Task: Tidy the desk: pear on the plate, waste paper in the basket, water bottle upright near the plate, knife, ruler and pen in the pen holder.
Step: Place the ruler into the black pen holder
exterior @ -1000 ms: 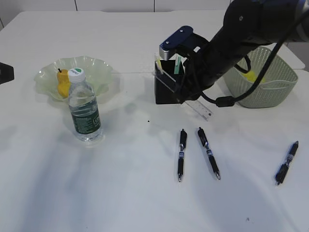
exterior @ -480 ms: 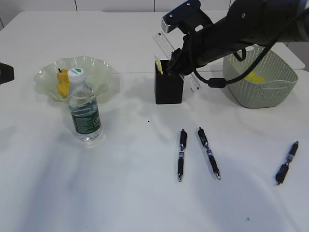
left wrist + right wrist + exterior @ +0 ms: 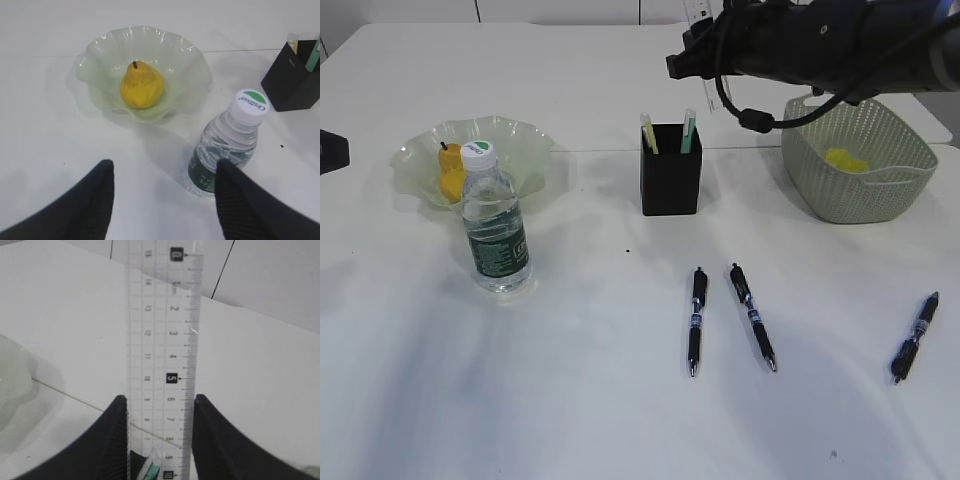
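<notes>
My right gripper (image 3: 160, 405) is shut on a clear ruler (image 3: 162, 340), held high above and behind the black pen holder (image 3: 670, 185). The ruler (image 3: 720, 98) sticks out of the arm at both ends in the exterior view. The holder has a yellow-handled item and a green one in it. The yellow pear (image 3: 141, 86) lies on the green glass plate (image 3: 150, 35). The water bottle (image 3: 235, 140) stands upright in front of the plate. My left gripper (image 3: 162, 172) is open and empty, above the table near the bottle. Three black pens (image 3: 696, 320) (image 3: 752, 315) (image 3: 915, 337) lie on the table.
A green woven basket (image 3: 900, 190) at the right holds yellow crumpled paper (image 3: 845, 158). The right arm (image 3: 820, 40) spans the back right above the basket. A dark part (image 3: 330, 150) shows at the left edge.
The right gripper has lifted the ruler from the table beside the pen holder, up and back, to high above it. Nothing else has moved.
</notes>
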Tool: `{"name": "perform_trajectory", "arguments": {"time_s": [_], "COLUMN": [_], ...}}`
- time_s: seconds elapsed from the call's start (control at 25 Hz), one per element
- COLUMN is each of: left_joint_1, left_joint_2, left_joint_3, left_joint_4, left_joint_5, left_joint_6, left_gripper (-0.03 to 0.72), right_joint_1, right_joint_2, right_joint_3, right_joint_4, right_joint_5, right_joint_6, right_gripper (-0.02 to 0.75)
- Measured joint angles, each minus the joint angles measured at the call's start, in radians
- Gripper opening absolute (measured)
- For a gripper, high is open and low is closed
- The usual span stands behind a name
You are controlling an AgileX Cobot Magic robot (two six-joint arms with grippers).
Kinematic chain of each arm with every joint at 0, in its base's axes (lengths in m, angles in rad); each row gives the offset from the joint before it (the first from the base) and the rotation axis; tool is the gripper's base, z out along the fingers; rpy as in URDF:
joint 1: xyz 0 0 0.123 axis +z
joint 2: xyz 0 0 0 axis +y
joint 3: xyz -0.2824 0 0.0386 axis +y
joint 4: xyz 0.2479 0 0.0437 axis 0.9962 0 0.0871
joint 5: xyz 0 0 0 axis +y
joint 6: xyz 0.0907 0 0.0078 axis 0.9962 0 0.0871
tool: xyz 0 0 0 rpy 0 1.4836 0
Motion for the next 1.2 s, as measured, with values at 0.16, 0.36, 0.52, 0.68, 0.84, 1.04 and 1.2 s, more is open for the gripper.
{"name": "perform_trajectory", "arguments": {"time_s": [0.16,0.36,0.52,0.68,0.84,1.04,1.2], "left_joint_1": [0.000,0.000,0.000,0.000,0.000,0.000,0.000], "left_joint_2": [0.000,0.000,0.000,0.000,0.000,0.000,0.000], "left_joint_3": [0.000,0.000,0.000,0.000,0.000,0.000,0.000], "left_joint_4": [0.000,0.000,0.000,0.000,0.000,0.000,0.000], "left_joint_5": [0.000,0.000,0.000,0.000,0.000,0.000,0.000], "left_joint_6": [0.000,0.000,0.000,0.000,0.000,0.000,0.000], "left_gripper": [0.447,0.447,0.447,0.447,0.447,0.447,0.447], "right_joint_1": [0.000,0.000,0.000,0.000,0.000,0.000,0.000], "right_joint_2": [0.045,0.102,0.154,0.202,0.232,0.260,0.288], "right_joint_3": [0.000,-0.012,-0.057,-0.115,-0.141,-0.148,-0.150], "right_joint_4": [-0.012,-0.168,-0.258,-0.271,-0.277,-0.281,-0.281], "right_joint_5": [-0.050,-0.116,-0.130,-0.138,-0.143,-0.146,-0.151], "right_joint_6": [0.117,0.341,0.458,0.492,0.499,0.501,0.511], "right_gripper": [0.290,0.290,0.290,0.290,0.290,0.290,0.290]}}
